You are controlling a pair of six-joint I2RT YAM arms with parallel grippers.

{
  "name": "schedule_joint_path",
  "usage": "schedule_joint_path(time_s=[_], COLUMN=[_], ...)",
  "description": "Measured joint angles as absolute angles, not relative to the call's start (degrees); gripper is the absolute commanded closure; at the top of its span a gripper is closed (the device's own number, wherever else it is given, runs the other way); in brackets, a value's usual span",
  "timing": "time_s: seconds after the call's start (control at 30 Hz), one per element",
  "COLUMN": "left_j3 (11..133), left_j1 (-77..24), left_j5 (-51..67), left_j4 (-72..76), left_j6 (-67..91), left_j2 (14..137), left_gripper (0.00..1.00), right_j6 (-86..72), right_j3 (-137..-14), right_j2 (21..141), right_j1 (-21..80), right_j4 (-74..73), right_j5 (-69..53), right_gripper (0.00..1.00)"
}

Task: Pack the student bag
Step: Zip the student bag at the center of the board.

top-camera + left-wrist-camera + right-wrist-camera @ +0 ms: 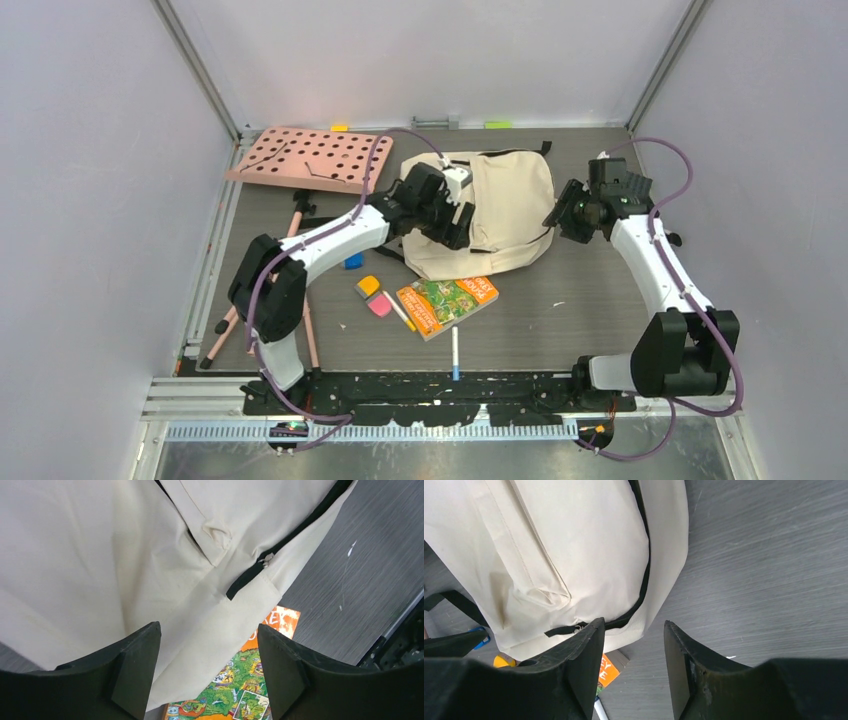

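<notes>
Your left gripper [207, 672] hangs over the bag [500, 205] with its jaws spread. Cream cloth fills the far part of the gap between them and runs on ahead of the fingertips; nothing is pinched. Ahead of the finger on that view's right, the bag's black zip [280, 547] slants away across the cloth. Low in the gap, close in toward the wrist, a book [240, 692] with a green and orange cover shows past the bag's edge.

Your right gripper [631, 667] also has its jaws spread, closed on nothing. It sits over the bare table [764, 570] just beside the bag. The bag lies ahead of the finger on that view's left, and its lower corner reaches the far end of the gap.

From above, the bag lies flat on the table. The left jaws are over one side of it and the right jaws are just off the opposite side. A pen [455, 352] lies well behind both pairs of jaws, near the arm bases. A pink board [305, 155] with holes lies out beyond the left arm, close beside the bag.
</notes>
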State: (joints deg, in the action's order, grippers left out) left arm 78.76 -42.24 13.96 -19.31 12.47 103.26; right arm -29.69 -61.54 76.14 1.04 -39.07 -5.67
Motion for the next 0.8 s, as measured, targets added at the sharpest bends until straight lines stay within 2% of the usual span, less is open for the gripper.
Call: schedule_joint_path(time_s=[0.43,0.63,0.8], left_j3=[80.90,81.10,81.49], left_j1=[-35.53,-35.75,-35.94], left_j5=[10.39,7.29,5.98], left_j4=[-22.68,-25.52,-26.74], left_j6=[14.48,12.12,10.83], left_j2=[101.54,107.00,109.75], left_gripper=[0.13,0.14,0.18], right_j6=[-25.47,-25.52,-25.52], right_j3=[-66.83,-66.96,-66.94], right_j2=[88.95,90.87,91.59], right_j1=[-3.51,-3.51,-3.51], right_j4=[-38.92,-37.60,-36.40], right_j5=[-7.97,-10.72,-12.38], right_gripper=[0.48,0.51,0.54])
